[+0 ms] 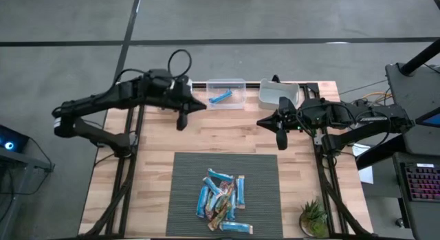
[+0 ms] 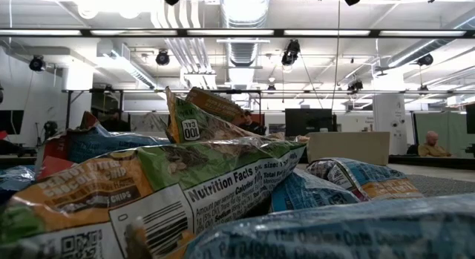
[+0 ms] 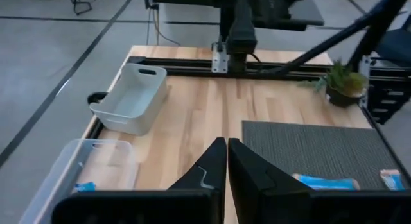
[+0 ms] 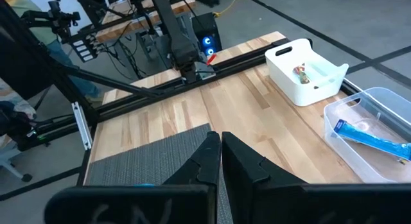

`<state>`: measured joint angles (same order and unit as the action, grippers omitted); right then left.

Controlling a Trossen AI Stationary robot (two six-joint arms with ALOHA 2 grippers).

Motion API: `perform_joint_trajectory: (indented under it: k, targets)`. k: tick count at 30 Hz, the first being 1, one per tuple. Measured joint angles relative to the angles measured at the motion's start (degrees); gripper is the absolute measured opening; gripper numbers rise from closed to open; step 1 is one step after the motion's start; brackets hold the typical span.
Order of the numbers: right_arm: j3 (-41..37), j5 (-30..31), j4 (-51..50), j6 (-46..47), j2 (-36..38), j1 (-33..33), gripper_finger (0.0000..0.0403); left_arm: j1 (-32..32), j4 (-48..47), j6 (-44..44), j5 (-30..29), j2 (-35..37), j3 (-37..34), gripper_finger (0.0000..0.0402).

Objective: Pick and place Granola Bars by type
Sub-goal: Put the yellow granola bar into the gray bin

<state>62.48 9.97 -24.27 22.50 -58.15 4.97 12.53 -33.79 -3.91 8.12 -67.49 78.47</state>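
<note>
About ten bars (image 1: 221,201) heaped on mat (image 1: 185,178), axes mixed; one blue bar (image 1: 221,97) diagonal in clear bin (image 1: 240,82); left gripper (image 1: 182,123), right gripper (image 1: 281,141) pressed together.

Even overhead light, soft shadows, one view blurred up close

From above, the wooden counter (image 1: 227,140) is evenly and moderately lit, and the arms throw only faint, soft shadows. In the low view, ceiling lights (image 2: 241,5) blaze to white glare, while the wrappers (image 2: 148,192) pressed against the lens are soft and out of focus, the nearest blue one's print still partly readable. The far room stays fairly sharp. Both wrist views are bright and clear, with straight edges bowing slightly towards the borders.
</note>
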Motion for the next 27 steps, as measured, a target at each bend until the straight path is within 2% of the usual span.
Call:
perform_joint_trajectory:
  k: [14,27]
  targets:
    - [0.0,-1.6,0.0,0.6,-3.6,0.0,0.0008,-5.2,8.2,4.4,0.2,12.4,-16.0,0.0000]
    - [0.4,-6.5,3.4,3.0,-9.4,0.6,0.0008,-6.1,8.8,4.3,0.2,14.0,-18.9,0.0000]
